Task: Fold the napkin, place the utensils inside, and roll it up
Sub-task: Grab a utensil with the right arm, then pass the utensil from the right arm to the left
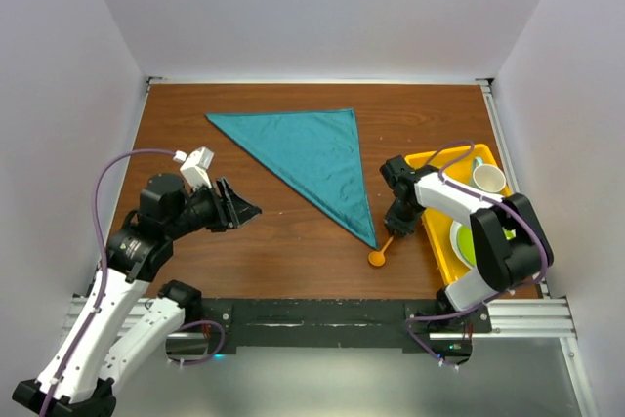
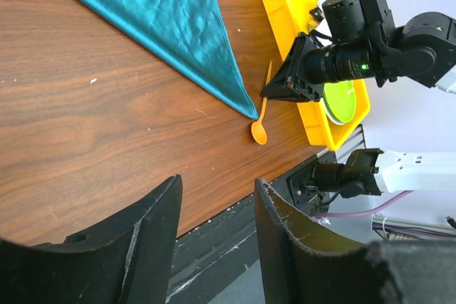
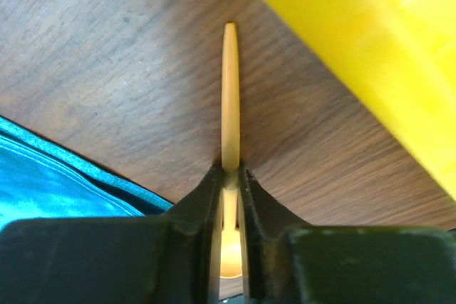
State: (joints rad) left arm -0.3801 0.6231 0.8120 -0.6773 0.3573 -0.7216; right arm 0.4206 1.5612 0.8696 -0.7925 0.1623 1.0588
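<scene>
While the thin teal cloth napkin (image 1: 303, 155) lies flat as a folded triangle in the upper middle of the overhead view, with its long edge slanting along the lower left and its sharp tip pointing to the lower right, the small orange plastic spoon (image 1: 377, 258) sits just beside that tip on the brown wooden table (image 1: 293, 241). The spoon's round bowl is toward the bottom of the frame. Its thin straight handle slants up and to the right, toward the yellow plastic tray (image 1: 426, 158) at the right side. The spoon is on bare wood, not on the cloth.

The right gripper (image 3: 229, 176) stands over the handle. In the right wrist view its two black fingers (image 3: 206, 194) press against the handle from both sides with no gap. The bowl shows below them at the bottom centre, and the free end of the handle runs up to the top centre. The spoon still lies on the wood.

The left gripper (image 2: 217, 226) is in the left middle of the overhead view, apart from the napkin's slanting edge. Its fingers stand apart with nothing between them. In the left wrist view only wood and the table's dark near edge show through the gap.

Inside the tray sit a round green plate (image 1: 469, 246) toward the bottom of the frame and a white cup (image 1: 488, 179) above it. The right arm crosses over the tray.
</scene>
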